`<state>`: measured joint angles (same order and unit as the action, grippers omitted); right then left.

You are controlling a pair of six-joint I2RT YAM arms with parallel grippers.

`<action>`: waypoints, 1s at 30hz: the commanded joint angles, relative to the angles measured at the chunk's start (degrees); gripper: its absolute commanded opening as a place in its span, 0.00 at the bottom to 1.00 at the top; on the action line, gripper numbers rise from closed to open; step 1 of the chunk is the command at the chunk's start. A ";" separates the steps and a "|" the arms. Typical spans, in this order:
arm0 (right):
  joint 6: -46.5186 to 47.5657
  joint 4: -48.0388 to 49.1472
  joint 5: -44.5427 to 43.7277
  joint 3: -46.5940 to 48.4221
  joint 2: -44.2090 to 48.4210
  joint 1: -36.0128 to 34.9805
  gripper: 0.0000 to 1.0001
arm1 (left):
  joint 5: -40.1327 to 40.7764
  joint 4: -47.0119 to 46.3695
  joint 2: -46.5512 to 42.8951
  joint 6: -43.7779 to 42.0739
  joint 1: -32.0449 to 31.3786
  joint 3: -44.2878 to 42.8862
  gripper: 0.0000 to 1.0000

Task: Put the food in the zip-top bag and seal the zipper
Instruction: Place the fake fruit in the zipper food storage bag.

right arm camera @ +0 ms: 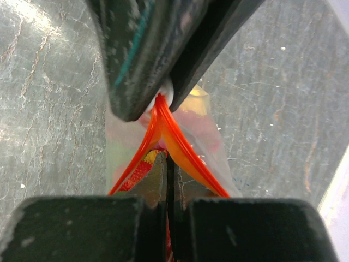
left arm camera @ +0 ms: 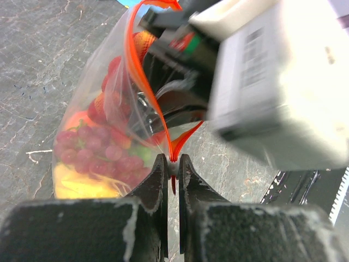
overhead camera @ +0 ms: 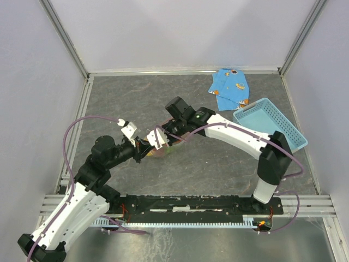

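**The left gripper pinches the zipper of a filled bag at mid-counter**

The zip-top bag (overhead camera: 161,153) is near the middle of the counter (overhead camera: 163,98), between the two arms, with its mouth turned upward. Whether its bottom rests on the counter cannot be told.

Through the clear plastic the food shows packed inside. There are purple grapes (left arm camera: 92,153) in the middle, red strawberries (left arm camera: 112,68) above them, and a yellow fruit (left arm camera: 82,188) at the bottom.

The left gripper (left arm camera: 172,162) has its fingers drawn together on one end of the zipper (left arm camera: 139,71). Only a narrow slit is left between them, and the orange-red strip is caught in it. In the right wrist view a small white end piece (right arm camera: 165,94) sits right at that pinch.

The right gripper (overhead camera: 162,140) meets the bag from the other side. Its fingers are pressed together too, but they reach into the open mouth between the two orange-red bands, so it is not clamped on the zipper.

From the left gripper's pinch the strip splits into two bands that spread apart (the mouth is not closed along this stretch). One band curves up along the bag's edge and the other runs toward the right gripper.

At the far right of the counter stands a light-blue basket (overhead camera: 270,123). A blue patterned cloth (overhead camera: 232,87) lies just beside its far corner, and both are well apart from the bag.
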<state>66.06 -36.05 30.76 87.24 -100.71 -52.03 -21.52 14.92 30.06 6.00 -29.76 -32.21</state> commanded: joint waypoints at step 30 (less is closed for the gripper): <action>-21.79 8.03 -1.67 -7.18 15.85 11.63 0.62 | 2.20 -2.22 -4.40 -1.34 0.32 -1.44 0.03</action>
<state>52.03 -30.89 31.73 82.28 -86.63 -44.14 -19.57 16.12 26.46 6.00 -29.69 -32.16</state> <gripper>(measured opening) 0.615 0.073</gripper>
